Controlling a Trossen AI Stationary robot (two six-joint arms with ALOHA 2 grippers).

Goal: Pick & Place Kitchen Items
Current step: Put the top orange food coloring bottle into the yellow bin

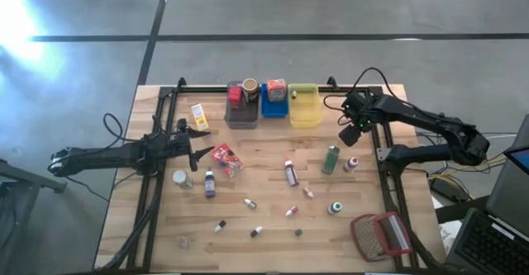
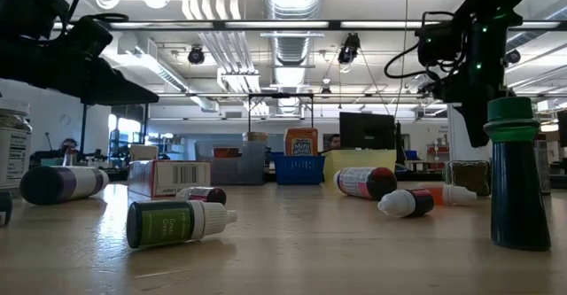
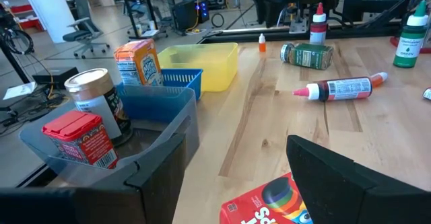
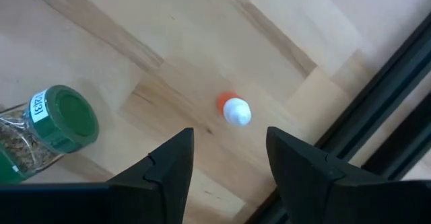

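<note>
Two sets of fingers stand parted and empty. My right gripper [image 4: 225, 160] hangs over a white-capped bottle [image 4: 236, 111] beside a green-lidded jar [image 4: 50, 126] on the desk [image 1: 273, 217]. My left gripper [image 3: 236, 177] hovers above a red packet [image 3: 269, 204], print only partly legible, near the grey bin [image 3: 151, 126].

We read "SP" on the red packet [image 3: 269, 207]; a barcode showed on the box [image 2: 168, 178], its digits unreadable.
</note>
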